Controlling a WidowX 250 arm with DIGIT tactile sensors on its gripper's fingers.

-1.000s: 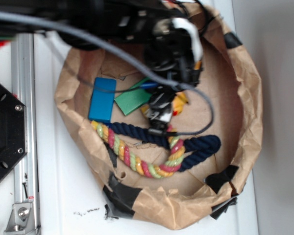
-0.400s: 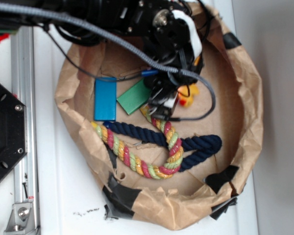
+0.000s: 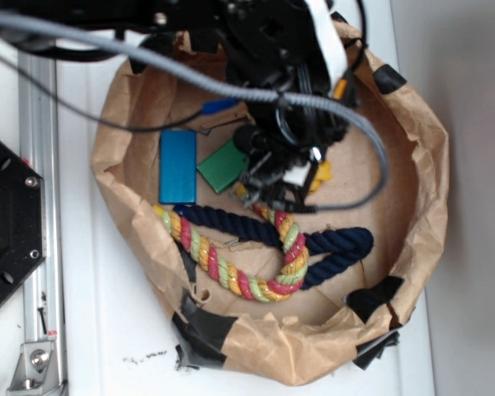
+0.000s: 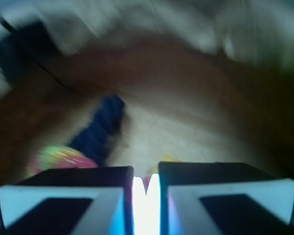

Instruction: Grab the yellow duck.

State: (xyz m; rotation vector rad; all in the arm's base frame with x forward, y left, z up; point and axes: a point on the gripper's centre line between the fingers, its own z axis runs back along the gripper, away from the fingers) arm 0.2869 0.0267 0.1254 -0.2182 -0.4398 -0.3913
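Observation:
In the exterior view the yellow duck (image 3: 321, 173) is mostly hidden under the black arm; only a yellow patch shows at the right of my gripper (image 3: 277, 186). In the blurred wrist view my gripper (image 4: 146, 172) has its two black fingers almost together. A sliver of red and yellow sits in the narrow gap, and a bit of the yellow duck (image 4: 169, 159) peeks over the right finger. The gripper is shut on the duck.
Everything lies in a brown paper bowl (image 3: 422, 173) with taped edges. A green block (image 3: 222, 168) and a blue block (image 3: 177, 167) lie left of the gripper. A braided yellow-pink-green rope (image 3: 231, 277) and a navy rope (image 3: 340, 242) lie in front. Grey cables hang over the bowl.
The arm has shifted toward the upper right and looms larger in the exterior view. The gripper now covers more of the duck, which stays beside its fingers.

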